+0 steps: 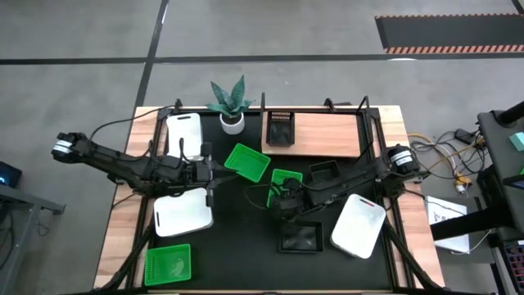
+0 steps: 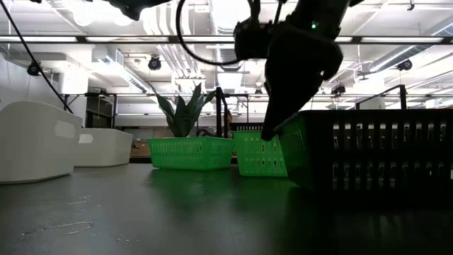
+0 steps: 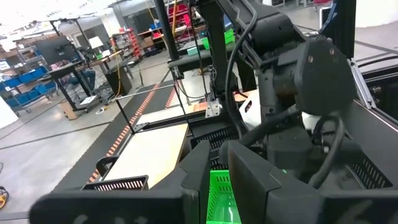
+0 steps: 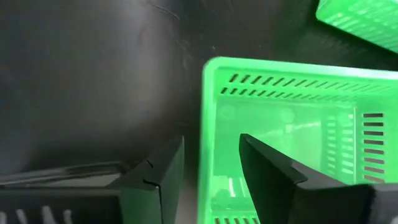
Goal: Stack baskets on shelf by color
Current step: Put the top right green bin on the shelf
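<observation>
Green basket near the table centre is the grasp target: the right gripper straddles its rim, one finger inside and one outside, jaws still parted, so nothing is clamped yet. This placement suits a wall pinch for lifting. In the low view that basket sits flat on the table. The wooden shelf at the far edge carries one black basket at its left end. The left gripper waits between two white baskets; its fingers appear nearly closed and empty.
</observation>
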